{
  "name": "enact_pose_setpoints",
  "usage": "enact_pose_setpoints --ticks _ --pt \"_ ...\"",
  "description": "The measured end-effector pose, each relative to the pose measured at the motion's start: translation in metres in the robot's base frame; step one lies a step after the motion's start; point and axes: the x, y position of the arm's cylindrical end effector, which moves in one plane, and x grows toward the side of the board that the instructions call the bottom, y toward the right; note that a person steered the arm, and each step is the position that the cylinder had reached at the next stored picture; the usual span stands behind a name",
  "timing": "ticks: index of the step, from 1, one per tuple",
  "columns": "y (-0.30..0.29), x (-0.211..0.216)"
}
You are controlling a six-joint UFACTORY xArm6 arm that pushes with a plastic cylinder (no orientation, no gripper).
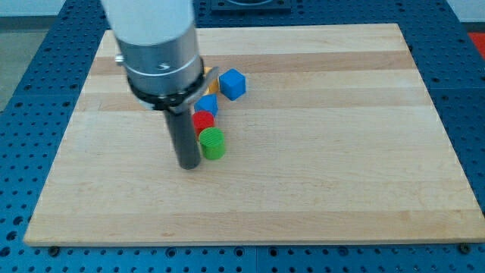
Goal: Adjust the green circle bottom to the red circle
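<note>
The green circle [213,142] lies on the wooden board [318,152], just below and slightly right of the red circle [203,121], touching it. My tip [189,164] rests on the board at the green circle's left, against or very close to its side. The rod and the arm's grey body hide part of the red circle's left side and the blocks behind it.
A small blue block [208,105] sits just above the red circle. A blue cube [233,83] lies further up and right. A sliver of an orange or yellow block [213,86] shows beside the arm body. The board's edges border a blue perforated table.
</note>
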Motion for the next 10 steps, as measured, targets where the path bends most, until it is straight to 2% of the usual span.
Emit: enact_pose_setpoints --ticks 1,2,3,4,5,6,7,10 --pt "-0.054 0.0" --pt "-0.034 0.022" --pt "0.068 0.073" --pt "0.144 0.063" --pt "0.174 0.009" --pt "0.165 -0.035" --pt "0.153 -0.06" --pt "0.108 -0.03"
